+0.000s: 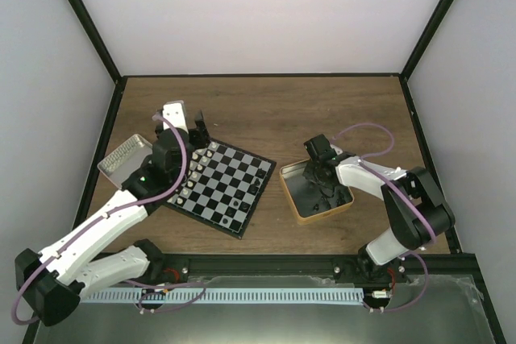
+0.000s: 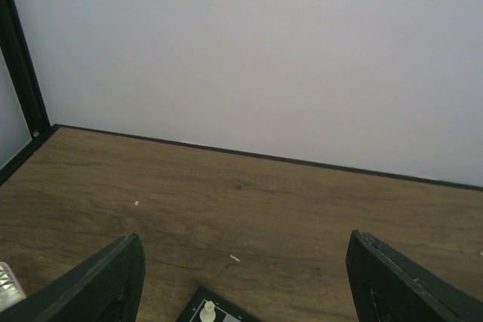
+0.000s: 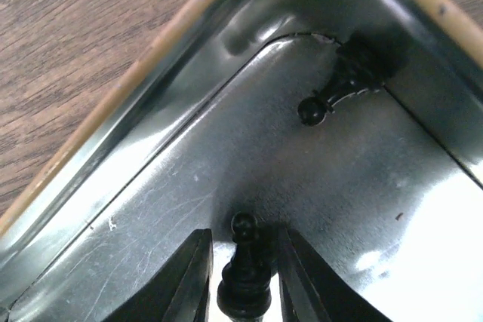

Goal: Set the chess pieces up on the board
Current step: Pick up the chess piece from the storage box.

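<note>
Two fingers of right gripper (image 3: 245, 235) flank black pawn (image 3: 243, 277) inside gold-rimmed tin (image 3: 181, 103). Gaps to pawn very thin, cannot tell if clamped. Second black piece (image 3: 332, 92) lies ahead of fingers, in tin corner. Board (image 1: 230, 183) well left of this gripper. Cream pieces (image 1: 189, 179) lined along its left edge. Left gripper (image 2: 245, 277) jaws wide apart, above board's far corner. Silver tin (image 1: 121, 159) just left of it, contents unclear.
</note>
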### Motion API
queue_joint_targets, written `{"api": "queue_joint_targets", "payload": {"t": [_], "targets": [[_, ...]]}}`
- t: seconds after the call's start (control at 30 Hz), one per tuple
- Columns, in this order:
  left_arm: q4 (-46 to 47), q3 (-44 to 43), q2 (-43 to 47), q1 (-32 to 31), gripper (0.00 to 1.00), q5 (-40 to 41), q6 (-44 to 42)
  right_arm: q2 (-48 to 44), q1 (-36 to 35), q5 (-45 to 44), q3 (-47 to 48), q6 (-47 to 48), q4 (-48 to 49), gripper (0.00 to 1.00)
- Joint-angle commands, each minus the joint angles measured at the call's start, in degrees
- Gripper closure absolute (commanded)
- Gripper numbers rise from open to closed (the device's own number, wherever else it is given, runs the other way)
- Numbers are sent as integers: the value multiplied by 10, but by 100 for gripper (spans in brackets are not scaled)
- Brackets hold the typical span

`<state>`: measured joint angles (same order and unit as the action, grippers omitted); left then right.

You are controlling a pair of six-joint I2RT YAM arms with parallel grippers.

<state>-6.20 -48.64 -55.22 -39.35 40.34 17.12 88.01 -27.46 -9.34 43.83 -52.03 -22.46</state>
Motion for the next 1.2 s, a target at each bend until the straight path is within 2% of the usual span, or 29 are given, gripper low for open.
{"api": "queue_joint_targets", "payload": {"t": [0.0, 0.17, 0.4, 0.53, 0.67, 0.8, 0.9, 1.07, 1.17], "targets": [[-6, -10, -12, 2, 25, -30, -9, 0, 3, 21, 10, 17, -33, 72], [-5, -12, -22, 2, 25, -36, -10, 20, 3, 32, 21, 43, -63, 71], [-7, -14, -28, 2, 25, -46, -9, 19, 3, 31, 27, 49, -55, 86], [-8, -15, -32, 3, 23, -73, -3, -11, 3, 26, 19, 33, -27, 87], [-5, -4, -37, 2, 20, -145, 16, -84, 3, 42, 12, -6, 3, 87], [41, 28, -42, 2, 19, -261, 40, -153, 3, 95, 15, -79, 24, 86], [105, 56, -54, 2, 19, -383, 53, -197, 3, 163, 6, -143, 66, 86], [182, 72, -101, -3, 22, -514, 109, -199, 3, 285, 12, -234, 136, 86], [236, 88, -128, -11, 24, -559, 138, -187, -3, 331, -2, -298, 194, 86]]}}
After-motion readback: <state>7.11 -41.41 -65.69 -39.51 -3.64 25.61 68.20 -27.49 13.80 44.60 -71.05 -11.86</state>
